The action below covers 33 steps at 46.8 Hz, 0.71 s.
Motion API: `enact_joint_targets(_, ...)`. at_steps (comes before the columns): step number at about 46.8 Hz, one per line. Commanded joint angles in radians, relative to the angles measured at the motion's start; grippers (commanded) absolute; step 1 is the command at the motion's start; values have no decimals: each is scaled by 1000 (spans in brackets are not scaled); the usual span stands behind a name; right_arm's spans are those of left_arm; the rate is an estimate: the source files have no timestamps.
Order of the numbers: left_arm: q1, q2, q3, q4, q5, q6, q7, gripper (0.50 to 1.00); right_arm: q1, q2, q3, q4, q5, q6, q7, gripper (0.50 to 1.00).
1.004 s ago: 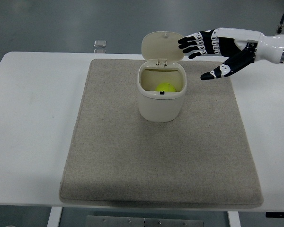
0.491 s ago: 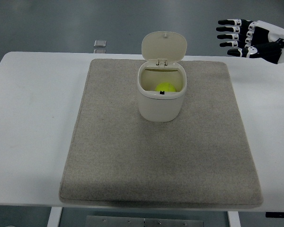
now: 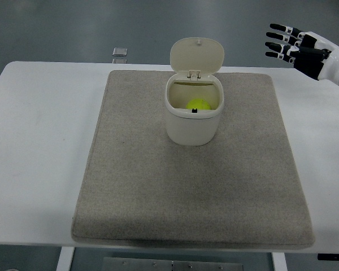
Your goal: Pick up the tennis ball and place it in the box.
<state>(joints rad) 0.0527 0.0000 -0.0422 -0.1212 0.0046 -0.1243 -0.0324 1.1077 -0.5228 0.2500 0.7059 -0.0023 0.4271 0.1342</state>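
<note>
Yellow tennis ball inside cream box — lid up, unmarked.

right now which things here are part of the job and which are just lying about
Part of the job:
tennis ball, already inside the box
box, lid up
right hand, open, up at the far right

Just lying about:
beige mat under the box
small grey object beyond the table's far edge

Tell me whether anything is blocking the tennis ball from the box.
Nothing visible does: the tennis ball already lies inside the box, whose lid stands open. The right hand is off to the upper right, fingers spread and empty.
</note>
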Motion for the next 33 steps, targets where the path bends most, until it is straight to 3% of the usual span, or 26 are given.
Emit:
enact_joint_targets(1,1,0,1,0,0,0,0,996,-2,17,0,-8,50,-5,-13,905)
enact_joint_targets(11,-1,0,1,0,0,0,0,996,-12,44,0,-19,163,-19,-34,905)
enact_joint_targets(21,1,0,1,0,0,0,0,996,-35,76,2,-36,300,-77,-64,903)
enact_joint_targets(33,1,0,-1,0,0,0,0,996,-61,86,43,-45,358,-67,-64,905)
